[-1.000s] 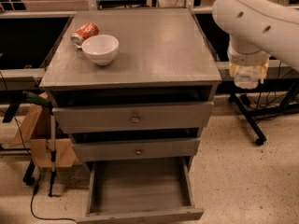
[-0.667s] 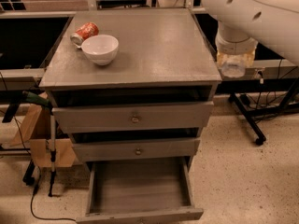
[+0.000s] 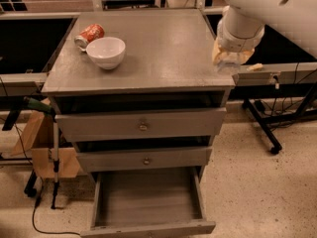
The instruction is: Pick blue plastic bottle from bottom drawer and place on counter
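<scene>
Place: robot lab or office (a test-bay look)
Floor: speckled pale terrazzo floor [image 3: 257, 182]
Furniture: black wheeled desk frame [image 3: 257, 123], grey three-drawer wooden cabinet [image 3: 143, 128]
Gripper: white arm's gripper [image 3: 231, 62] above the cabinet's right edge

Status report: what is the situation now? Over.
Claw over counter right edge, holding bottle. Bottom drawer open, empty. Bowl and can far left, not blocking.

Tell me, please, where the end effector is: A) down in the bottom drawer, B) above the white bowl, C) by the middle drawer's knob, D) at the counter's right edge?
D: the end effector sits at the right edge of the counter, apart from the white bowl and high above the open bottom drawer.
</scene>
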Motion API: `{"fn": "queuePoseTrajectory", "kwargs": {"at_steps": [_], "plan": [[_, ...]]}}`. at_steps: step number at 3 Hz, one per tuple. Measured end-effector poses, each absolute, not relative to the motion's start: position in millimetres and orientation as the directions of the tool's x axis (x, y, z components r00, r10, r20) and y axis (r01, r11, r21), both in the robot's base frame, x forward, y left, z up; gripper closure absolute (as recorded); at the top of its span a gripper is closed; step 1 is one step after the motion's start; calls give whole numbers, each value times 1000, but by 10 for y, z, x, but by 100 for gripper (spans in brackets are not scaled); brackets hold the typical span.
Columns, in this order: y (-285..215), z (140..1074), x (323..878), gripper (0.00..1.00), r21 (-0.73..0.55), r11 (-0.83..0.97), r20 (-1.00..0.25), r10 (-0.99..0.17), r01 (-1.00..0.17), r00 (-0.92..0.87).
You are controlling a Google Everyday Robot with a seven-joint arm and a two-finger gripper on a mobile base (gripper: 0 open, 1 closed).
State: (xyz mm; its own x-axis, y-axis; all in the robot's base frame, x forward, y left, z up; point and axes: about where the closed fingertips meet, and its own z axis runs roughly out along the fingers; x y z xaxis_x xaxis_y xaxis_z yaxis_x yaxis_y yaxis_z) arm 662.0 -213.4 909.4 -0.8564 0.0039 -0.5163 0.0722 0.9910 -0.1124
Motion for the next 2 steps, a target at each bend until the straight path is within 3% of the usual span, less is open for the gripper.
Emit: {"fn": "queuePoseTrajectory", "kwargs": {"at_steps": [2], "plan": [[-1815, 8742, 7028, 63, 21, 989, -439, -125, -150, -889]]}}
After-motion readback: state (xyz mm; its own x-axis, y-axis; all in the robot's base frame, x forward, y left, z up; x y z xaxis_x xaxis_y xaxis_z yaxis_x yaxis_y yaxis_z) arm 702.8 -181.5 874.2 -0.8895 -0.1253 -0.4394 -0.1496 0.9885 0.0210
